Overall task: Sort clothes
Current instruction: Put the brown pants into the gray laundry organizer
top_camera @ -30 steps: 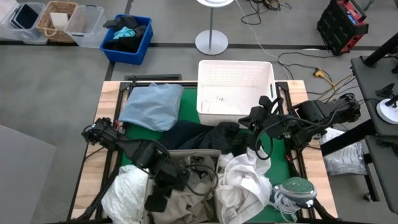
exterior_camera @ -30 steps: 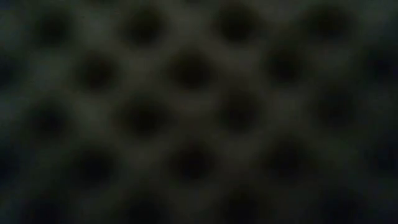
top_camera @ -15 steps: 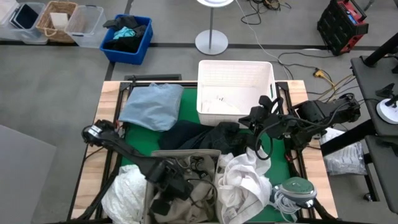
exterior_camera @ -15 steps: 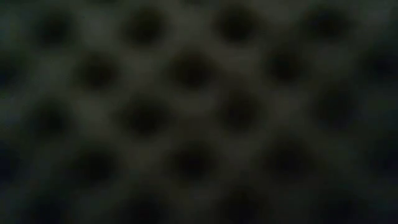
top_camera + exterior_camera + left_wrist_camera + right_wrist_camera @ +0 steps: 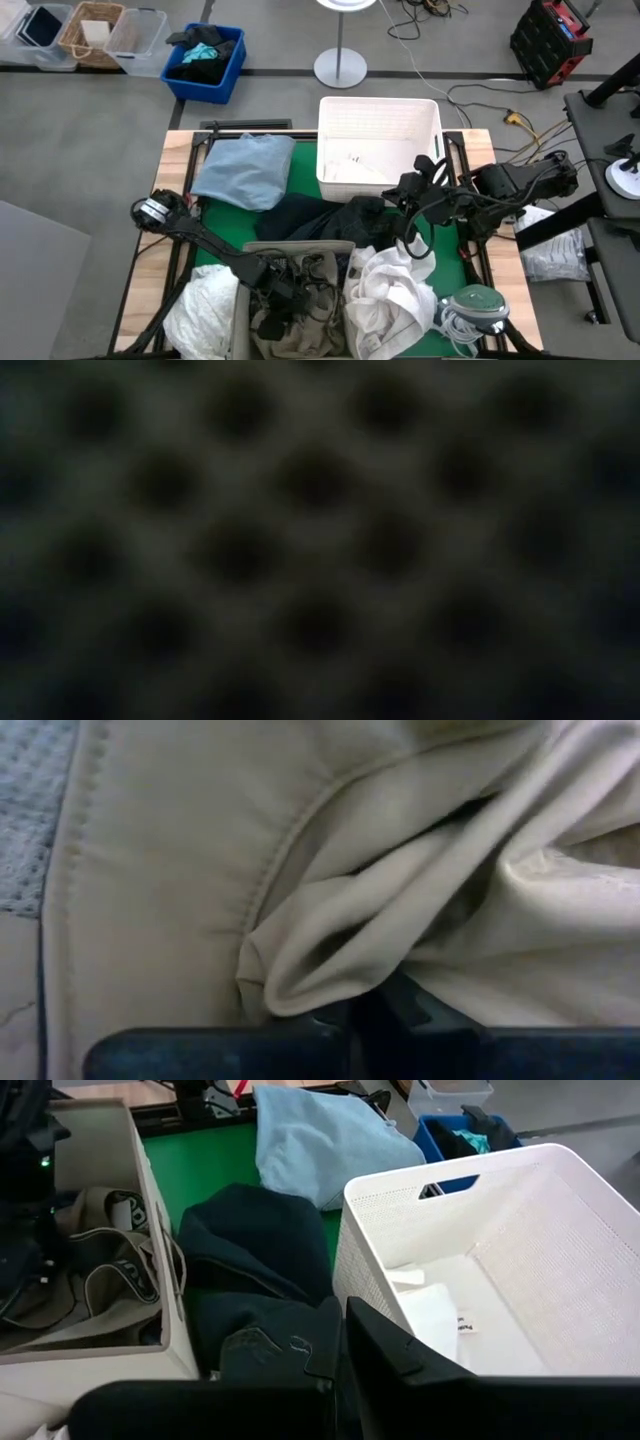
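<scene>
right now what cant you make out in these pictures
- Low view: all dark blur; something sits right against the lens, so the table is hidden.
- Left gripper: in the high view buried in the khaki trousers; the left wrist view sees mostly that cloth, fingers partly hidden.
- White bin: small white items inside, too small to identify.

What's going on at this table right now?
A two-armed robot is sorting clothes. The left gripper is down in the beige bin at the table's near edge, among khaki fabric. The right gripper hovers by the white perforated basket, above a dark crumpled garment. A folded light blue shirt lies on the green mat.
</scene>
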